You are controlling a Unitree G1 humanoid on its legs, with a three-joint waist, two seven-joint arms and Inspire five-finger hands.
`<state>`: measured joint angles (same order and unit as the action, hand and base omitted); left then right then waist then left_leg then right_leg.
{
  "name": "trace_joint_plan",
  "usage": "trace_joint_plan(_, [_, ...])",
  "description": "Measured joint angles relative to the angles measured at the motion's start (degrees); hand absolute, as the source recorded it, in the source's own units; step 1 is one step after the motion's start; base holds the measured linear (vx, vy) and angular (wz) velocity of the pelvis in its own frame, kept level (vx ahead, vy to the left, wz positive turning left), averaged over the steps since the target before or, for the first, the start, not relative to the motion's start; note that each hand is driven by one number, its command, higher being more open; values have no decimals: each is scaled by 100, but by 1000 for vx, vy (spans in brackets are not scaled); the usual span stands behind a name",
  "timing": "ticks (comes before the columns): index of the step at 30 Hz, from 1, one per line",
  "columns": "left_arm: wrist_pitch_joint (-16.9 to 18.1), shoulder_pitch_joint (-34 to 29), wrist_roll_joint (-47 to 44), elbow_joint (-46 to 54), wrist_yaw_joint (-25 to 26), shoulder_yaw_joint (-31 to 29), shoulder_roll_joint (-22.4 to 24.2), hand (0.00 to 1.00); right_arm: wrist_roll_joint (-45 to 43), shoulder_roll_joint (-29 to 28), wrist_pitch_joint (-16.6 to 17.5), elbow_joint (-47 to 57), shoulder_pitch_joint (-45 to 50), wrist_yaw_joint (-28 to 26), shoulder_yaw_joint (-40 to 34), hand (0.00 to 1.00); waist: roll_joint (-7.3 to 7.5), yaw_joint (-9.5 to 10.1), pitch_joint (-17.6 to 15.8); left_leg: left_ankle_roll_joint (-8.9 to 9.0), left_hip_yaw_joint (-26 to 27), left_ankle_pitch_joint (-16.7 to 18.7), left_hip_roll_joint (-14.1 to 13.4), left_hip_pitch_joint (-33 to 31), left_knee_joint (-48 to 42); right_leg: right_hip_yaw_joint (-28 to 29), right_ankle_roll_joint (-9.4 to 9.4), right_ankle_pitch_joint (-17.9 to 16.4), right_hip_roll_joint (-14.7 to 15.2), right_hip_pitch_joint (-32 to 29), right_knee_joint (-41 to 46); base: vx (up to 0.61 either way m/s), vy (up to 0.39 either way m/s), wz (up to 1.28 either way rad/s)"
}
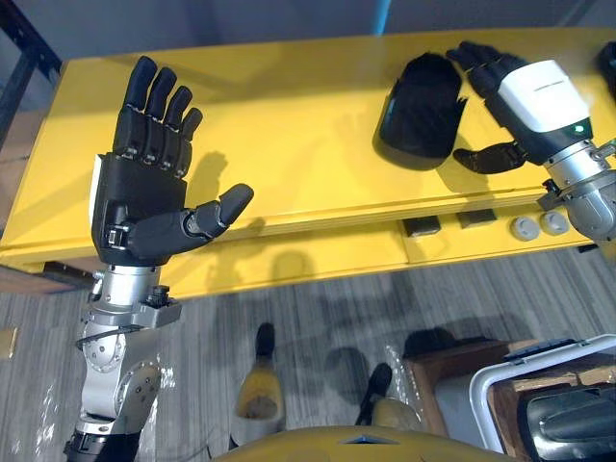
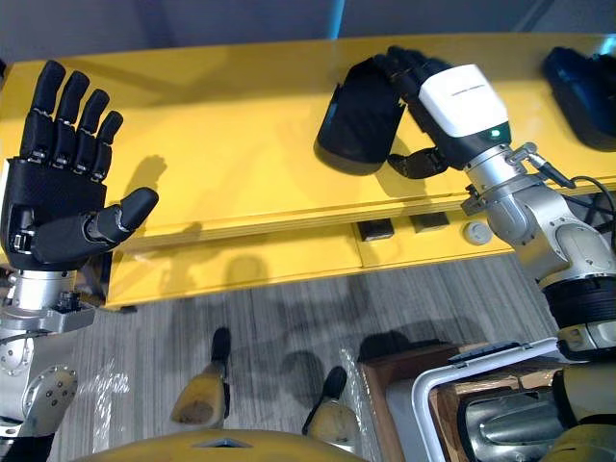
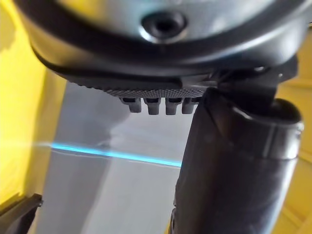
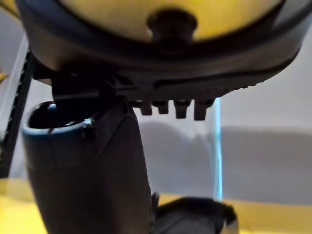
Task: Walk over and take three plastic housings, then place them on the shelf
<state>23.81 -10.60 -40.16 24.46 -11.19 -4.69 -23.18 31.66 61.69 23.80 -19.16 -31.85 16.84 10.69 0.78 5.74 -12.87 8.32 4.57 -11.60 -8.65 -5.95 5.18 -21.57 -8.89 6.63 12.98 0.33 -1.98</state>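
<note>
A black plastic housing (image 1: 422, 108) lies on the yellow shelf surface (image 1: 289, 135), right of the middle. My right hand (image 1: 535, 96) is in motion just to its right with a white cover on its back. Its fingers (image 1: 481, 60) are stretched along the housing's far right edge and its thumb (image 1: 489, 159) is spread out at the near side, so the hand is open and nothing is grasped. The right wrist view shows the housing (image 4: 195, 217) just past the thumb. A second black housing (image 2: 582, 82) lies at the far right. My left hand (image 1: 144, 183) is raised open and empty over the shelf's left end.
A white bin (image 1: 539, 404) with a metallic part in it stands on the floor at the lower right, next to a brown box (image 1: 443, 385). Small round and square parts (image 1: 539, 226) sit on the shelf's lower front ledge. A dark rack (image 1: 24, 58) stands at the far left.
</note>
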Motion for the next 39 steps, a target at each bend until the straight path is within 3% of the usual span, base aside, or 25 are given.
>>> trace_joint_plan(2, [-11, -85, 0, 3, -46, 79, 54, 100, -128, -50, -15, 240, 160, 0, -263, 100, -2, -77, 150, 5, 42, 28, -6, 82, 0, 31, -7, -7, -8, 67, -31, 13, -26, -9])
trace_joint_plan(7, [-67, -120, 0, 7, -110, 115, 364, 100, -944, -759, 35, 1079, 662, -59, -1201, 100, -6, -217, 535, 18, 212, 96, -35, 258, 1, 177, -17, -44, -15, 126, -35, -2, -18, -17])
trace_joint_plan(8, [-108, -114, -2, 10, -108, 109, 452, 100, -1363, -1024, -2, 1355, 851, -270, -1516, 100, -4, -301, 661, 31, 217, 133, -39, 281, 1, 178, -24, -54, -16, 144, -36, 0, 0, 0])
trace_joint_plan(12, [-314, -120, 16, 24, -102, 100, 657, 100, -2210, -1786, -465, 1919, 1422, -858, -2209, 100, 28, -375, 841, 51, 346, 196, -52, 462, 1, 294, -26, -56, -17, 214, -35, -20, -13, -14])
trace_joint_plan(17, [-577, -121, 146, 50, -70, 15, 785, 100, -3215, -2563, -1601, 2127, 2155, -1745, -2521, 100, 52, -585, 986, 25, 419, 214, -64, 512, 2, 351, -43, -47, -18, 241, -69, -36, -10, -9])
trace_joint_plan(19, [-756, -119, 297, 63, -56, -10, 851, 100, -3617, -2765, -2569, 2112, 2216, -2072, -2519, 100, 30, -611, 999, 25, 501, 215, -74, 517, 1, 419, -58, -38, -27, 212, -118, -37, -6, -19])
trace_joint_plan(22, [-977, -114, 296, 63, -67, 70, 933, 100, -4191, -2961, -3381, 1900, 2178, -2140, -2435, 100, 24, -605, 1002, 26, 519, 213, -75, 483, 1, 456, -93, -15, -29, 168, -113, -8, -5, -7])
trace_joint_plan(25, [-1195, -81, 430, 62, -80, 310, 935, 100, -4546, -3040, -3839, 1027, 1567, -1982, -2030, 100, 17, -588, 1002, 26, 497, 196, -75, 435, 0, 456, -108, 0, -32, 122, -105, 0, -3, 1])
trace_joint_plan(29, [-1283, 148, 540, 50, -74, 700, 933, 100, -4550, -3016, -3864, -84, 446, -1835, -1660, 100, -56, -475, 916, 56, 414, 125, -78, 268, -3, 444, -91, 80, -51, -1, -104, -8, -17, 8])
trace_joint_plan(33, [-1279, 893, 558, 31, -60, 819, 933, 100, -4706, -2667, -3523, -1008, -991, -1733, -1367, 100, -249, -345, 492, 41, 220, -2, -82, -34, -7, 308, -56, 160, -78, -190, -104, -35, -15, 18])
trace_joint_plan(39, [-1151, 1770, 528, -432, -37, 1164, 724, 100, -5475, -2318, -3071, -2270, -2731, -1737, -877, 100, -294, -125, -132, -33, 94, -119, -92, -316, -24, 277, -10, 272, -109, -411, -111, -28, -21, 8])
